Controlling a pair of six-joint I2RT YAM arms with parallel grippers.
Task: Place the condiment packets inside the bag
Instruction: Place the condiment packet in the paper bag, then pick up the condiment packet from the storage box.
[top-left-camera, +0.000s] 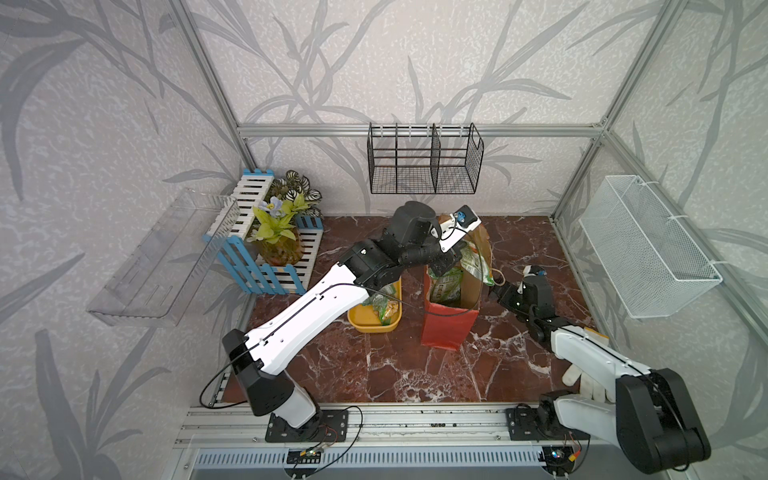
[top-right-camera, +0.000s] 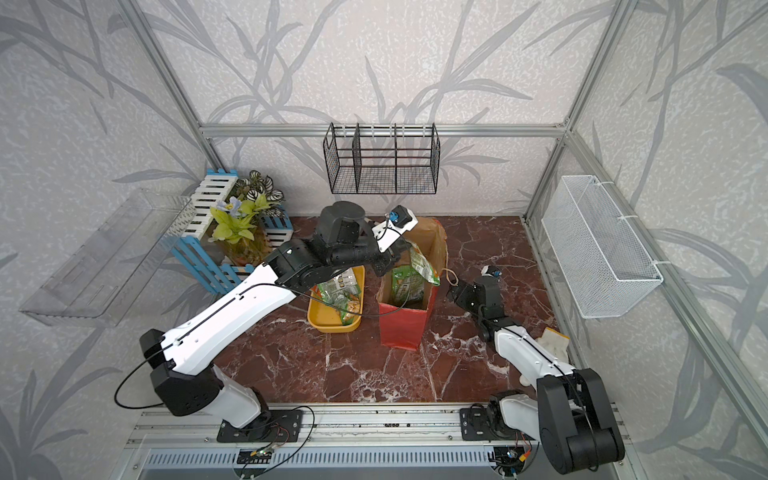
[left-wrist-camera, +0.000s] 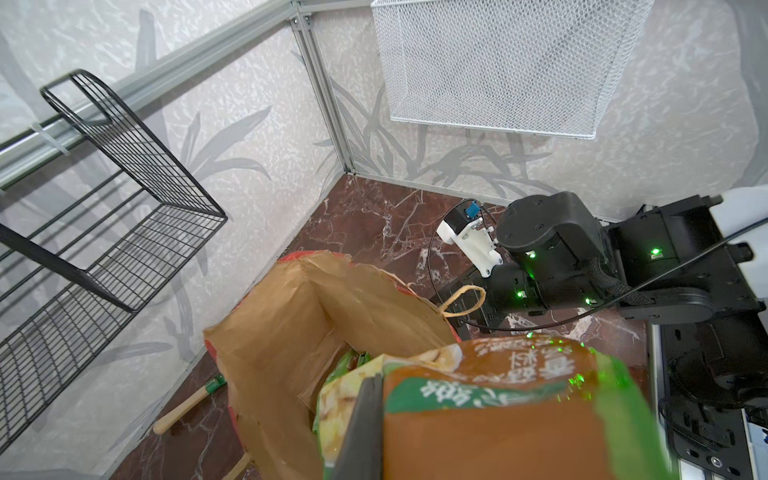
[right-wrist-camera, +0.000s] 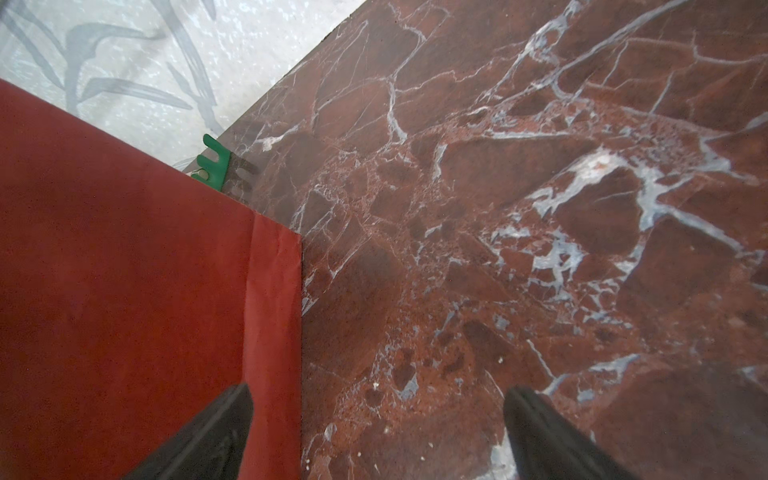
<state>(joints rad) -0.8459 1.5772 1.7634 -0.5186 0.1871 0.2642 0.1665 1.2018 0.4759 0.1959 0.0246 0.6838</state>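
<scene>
**Tall red paper bag (top-left-camera: 449, 328) with kraft lining is standing open, receiving packets.**
Right gripper (right-wrist-camera: 376, 397), jaws wide and empty, is sitting close beside its wall, likely bracing it; yellow oblong plastic tray (top-left-camera: 356, 323) is holding further packets (top-left-camera: 386, 309); left gripper (top-right-camera: 394, 266) is clamping a glossy green-and-orange condiment packet (left-wrist-camera: 498, 407) above the mouth for release.

Left claw (left-wrist-camera: 376, 419) is clamping an orange-and-green condiment packet (left-wrist-camera: 498, 411), which is blurring at close range. One dark finger (left-wrist-camera: 360, 432) is showing along its edge. The packet is hovering over the open mouth of the bag (left-wrist-camera: 291, 316), brown inside. A green packet (left-wrist-camera: 351, 360) is lying within. A beige string handle (left-wrist-camera: 463, 300) is hanging off the far rim. The right arm (left-wrist-camera: 557, 245) is sitting just beyond, low over the worktop (left-wrist-camera: 374, 216).
</scene>
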